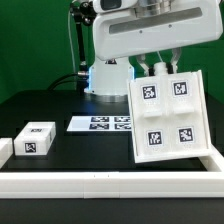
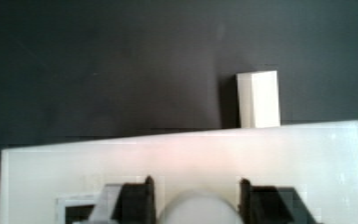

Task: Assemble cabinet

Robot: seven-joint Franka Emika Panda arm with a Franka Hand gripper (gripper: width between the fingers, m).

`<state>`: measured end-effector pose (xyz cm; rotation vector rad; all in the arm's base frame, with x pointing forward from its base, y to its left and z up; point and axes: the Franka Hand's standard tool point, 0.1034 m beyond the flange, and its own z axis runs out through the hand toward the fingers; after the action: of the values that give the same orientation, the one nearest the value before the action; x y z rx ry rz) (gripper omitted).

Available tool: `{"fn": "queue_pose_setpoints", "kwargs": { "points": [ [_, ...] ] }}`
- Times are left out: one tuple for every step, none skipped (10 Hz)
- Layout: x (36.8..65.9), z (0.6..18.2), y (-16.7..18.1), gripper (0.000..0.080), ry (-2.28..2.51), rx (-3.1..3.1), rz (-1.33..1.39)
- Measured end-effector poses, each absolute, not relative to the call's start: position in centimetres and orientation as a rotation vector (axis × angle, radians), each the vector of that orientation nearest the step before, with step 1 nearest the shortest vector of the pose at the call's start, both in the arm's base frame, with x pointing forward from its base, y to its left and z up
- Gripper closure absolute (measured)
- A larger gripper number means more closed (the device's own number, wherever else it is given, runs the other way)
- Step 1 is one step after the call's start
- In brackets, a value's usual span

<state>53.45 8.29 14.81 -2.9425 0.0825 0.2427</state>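
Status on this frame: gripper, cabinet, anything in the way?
Gripper shut on top edge of cabinet body. Body tilted, lower edge near border rail. One drawer block loose at exterior view's left. Nothing blocking.

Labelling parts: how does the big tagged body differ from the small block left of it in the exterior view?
Body is much bigger than block. Body shows four tags; block shows two. Body stands tilted in the pincer; block lies flat, untouched. Both white.
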Motion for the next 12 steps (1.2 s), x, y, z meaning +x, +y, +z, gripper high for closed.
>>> {"fn": "queue_pose_setpoints", "kwargs": {
  "points": [
    [53.4,14.7,8.3,0.0577,0.083,-2.942,0.246],
    [53.3,14.6,8.3,0.0577,0.083,-2.942,0.248],
    [53.3,14.6,8.3,0.0577,0.086,-2.941,0.259],
    [53.5,14.9,8.2,0.0577,0.086,-2.935,0.320],
    [54.9,15.2,8.4,0.0577,0.042,-2.948,0.364],
    [56.1,14.8,9.0,0.0577,0.003,-2.967,0.360],
    [56.2,14.2,9.7,0.0577,0.004,-2.973,0.373],
    [56.1,14.0,9.8,0.0577,0.009,-2.972,0.380],
    [56.2,13.9,9.9,0.0577,0.034,-2.972,0.382],
    [56.7,13.9,10.0,0.0577,0.061,-2.972,0.374],
    [57.2,13.9,10.0,0.0577,0.068,-2.970,0.358],
    [57.3,13.9,10.0,0.0577,0.061,-2.971,0.356]
  ]
}}
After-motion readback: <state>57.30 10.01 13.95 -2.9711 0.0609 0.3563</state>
